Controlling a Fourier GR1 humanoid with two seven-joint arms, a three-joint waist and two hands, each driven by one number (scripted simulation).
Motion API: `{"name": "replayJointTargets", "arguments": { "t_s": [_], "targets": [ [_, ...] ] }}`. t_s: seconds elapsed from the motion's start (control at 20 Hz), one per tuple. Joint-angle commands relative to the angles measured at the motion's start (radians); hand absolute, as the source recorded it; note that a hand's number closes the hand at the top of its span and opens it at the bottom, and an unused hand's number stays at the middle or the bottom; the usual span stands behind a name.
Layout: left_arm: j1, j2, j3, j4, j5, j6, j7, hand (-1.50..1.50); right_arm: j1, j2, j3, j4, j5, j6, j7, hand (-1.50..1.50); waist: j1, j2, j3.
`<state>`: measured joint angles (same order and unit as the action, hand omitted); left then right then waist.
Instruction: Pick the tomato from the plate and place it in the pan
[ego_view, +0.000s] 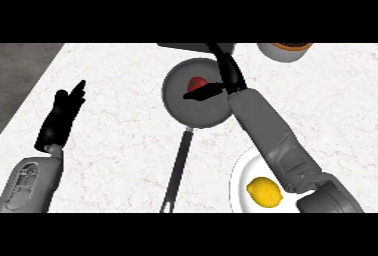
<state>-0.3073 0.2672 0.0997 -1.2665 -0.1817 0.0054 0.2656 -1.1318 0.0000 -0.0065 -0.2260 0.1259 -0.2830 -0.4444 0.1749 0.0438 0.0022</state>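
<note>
The red tomato (196, 83) sits inside the grey pan (184, 107) at the upper middle of the counter. The pan's long dark handle (177, 170) points toward me. My right hand (232, 75) hangs over the pan's right side, open, its fingers stretched toward the far edge. Its thumb (204, 92) sticks out left, just below the tomato. The white plate (239, 182) at the lower right holds a yellow lemon (264, 192), and my right forearm hides part of the plate. At the left my left hand (60, 116) rests open, fingers up.
A white bowl (283, 51) with brown contents stands at the far right edge. A dark grey object (193, 47) lies just beyond the pan. The counter's left edge runs diagonally at the upper left, with a dark floor beyond it.
</note>
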Motion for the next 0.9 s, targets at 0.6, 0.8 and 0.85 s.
{"name": "replayJointTargets", "arguments": {
  "t_s": [0.6,0.8,0.85],
  "targets": [
    [0.088,0.053,0.080,-0.022,0.038,-0.009,-0.010,0.00,0.014,-0.280,-0.128,0.066,-0.097,0.254,-0.094,-1.50,-0.119,-0.020,0.000],
    [0.147,0.010,0.060,-0.052,0.007,0.042,-0.028,0.00,0.034,-0.365,-0.129,0.082,-0.091,0.360,-0.103,-1.50,-0.121,-0.023,0.000],
    [0.135,0.034,0.076,-0.062,0.028,0.014,0.008,0.00,0.052,-0.408,-0.135,0.081,-0.096,0.411,-0.113,-1.50,-0.127,-0.025,0.000]
  ]
}}
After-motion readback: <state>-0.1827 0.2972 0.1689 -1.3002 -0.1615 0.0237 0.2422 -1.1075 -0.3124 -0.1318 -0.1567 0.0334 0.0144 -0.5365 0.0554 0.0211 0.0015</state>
